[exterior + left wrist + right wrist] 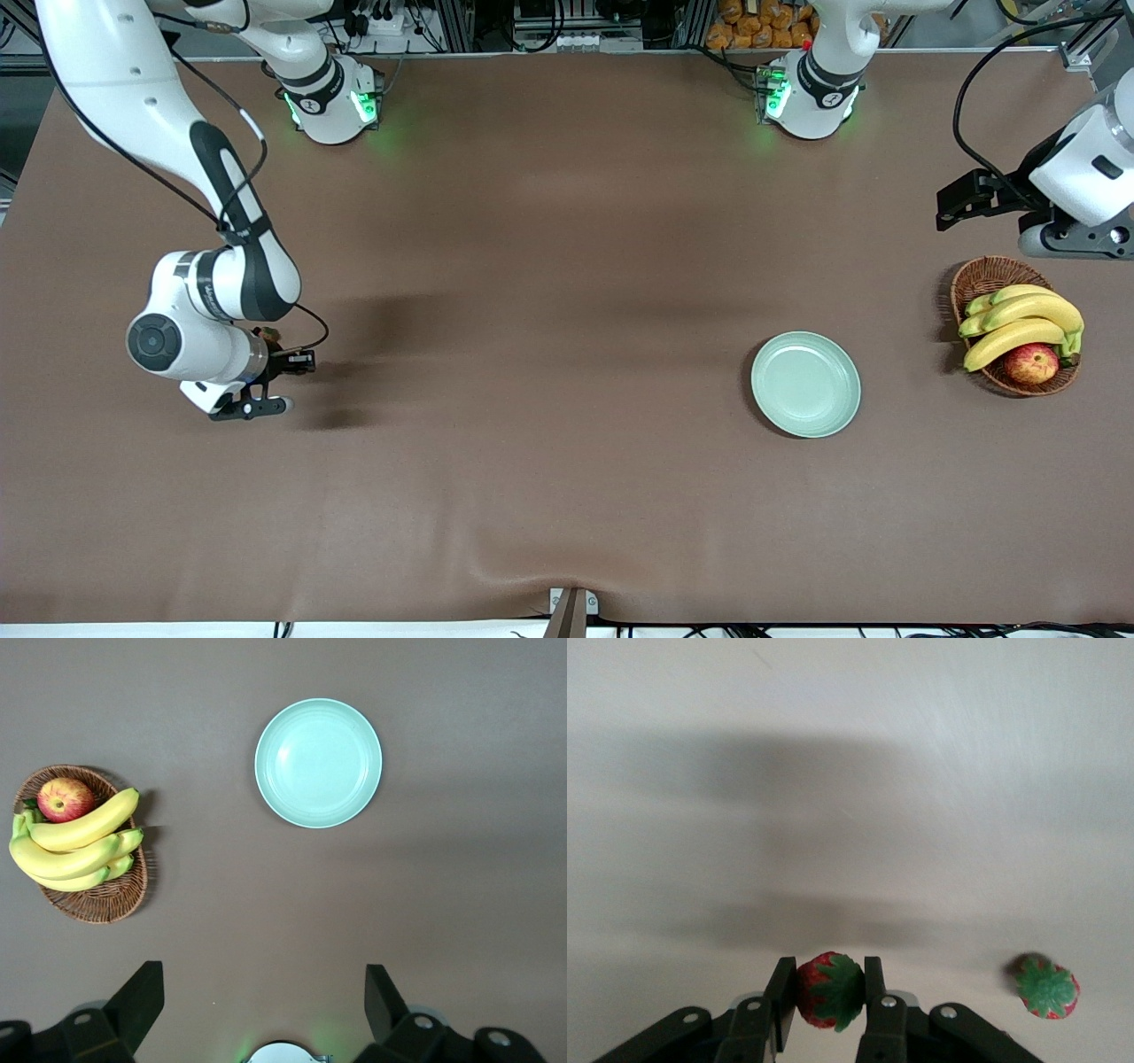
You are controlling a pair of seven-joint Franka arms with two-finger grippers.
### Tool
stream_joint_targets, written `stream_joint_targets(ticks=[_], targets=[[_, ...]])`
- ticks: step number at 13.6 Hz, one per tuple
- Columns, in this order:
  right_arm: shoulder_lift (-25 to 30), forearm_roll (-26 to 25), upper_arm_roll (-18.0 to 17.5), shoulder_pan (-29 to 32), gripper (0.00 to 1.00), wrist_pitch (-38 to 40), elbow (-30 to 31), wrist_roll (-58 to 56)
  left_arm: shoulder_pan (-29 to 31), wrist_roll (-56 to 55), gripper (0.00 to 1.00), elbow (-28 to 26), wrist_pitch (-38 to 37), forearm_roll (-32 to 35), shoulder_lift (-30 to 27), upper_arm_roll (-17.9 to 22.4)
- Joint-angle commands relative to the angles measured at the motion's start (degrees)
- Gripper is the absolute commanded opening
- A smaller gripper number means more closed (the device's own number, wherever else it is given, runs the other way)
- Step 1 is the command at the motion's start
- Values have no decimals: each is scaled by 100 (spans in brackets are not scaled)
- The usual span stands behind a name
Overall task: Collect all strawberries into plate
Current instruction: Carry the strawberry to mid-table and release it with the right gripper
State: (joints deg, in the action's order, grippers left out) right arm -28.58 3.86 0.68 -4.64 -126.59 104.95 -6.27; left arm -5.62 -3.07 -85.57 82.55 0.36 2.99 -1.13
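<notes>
Right hand [824, 997]: clamped on a strawberry [827, 989], low at the right arm's end of the counter [549, 496], ready for carrying.
Second strawberry [1046, 987]: lies just beside it (third unseen).
Plate [805, 384]: empty, well apart, beside the wicker basket [983, 279].
Left hand [266, 1010]: fingers apart, waiting above.

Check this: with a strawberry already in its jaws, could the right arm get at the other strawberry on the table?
Probably not yet. The right gripper is shut on a strawberry; the loose strawberry lies unobstructed beside it.

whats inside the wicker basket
The wicker basket holds a bunch of bananas and a red-yellow apple. Anything under the fruit is covered, so it cannot be seen.
</notes>
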Motion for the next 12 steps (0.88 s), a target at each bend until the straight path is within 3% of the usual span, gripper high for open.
stream_joint_targets(ticks=[1,2,7,10,12], targets=[[431,533,-313,-168,13,597,-333,404,-1,-368,100,66,-64,-246,105,-19],[441,815,-401,-343,12,739,-500,816,-18,-483,100,67,-55,-273,123,-19],[336,853,-429,-1879,12,618,-704,2470,-220,-1265,100,84,24,-431,359,-45],[-164,818,-403,-2706,16,-390,-721,3674,-457,-1896,100,93,322,-545,509,-54],[-542,809,-376,-2945,16,-866,-722,3730,-711,-2275,100,93,480,-554,641,-54]])
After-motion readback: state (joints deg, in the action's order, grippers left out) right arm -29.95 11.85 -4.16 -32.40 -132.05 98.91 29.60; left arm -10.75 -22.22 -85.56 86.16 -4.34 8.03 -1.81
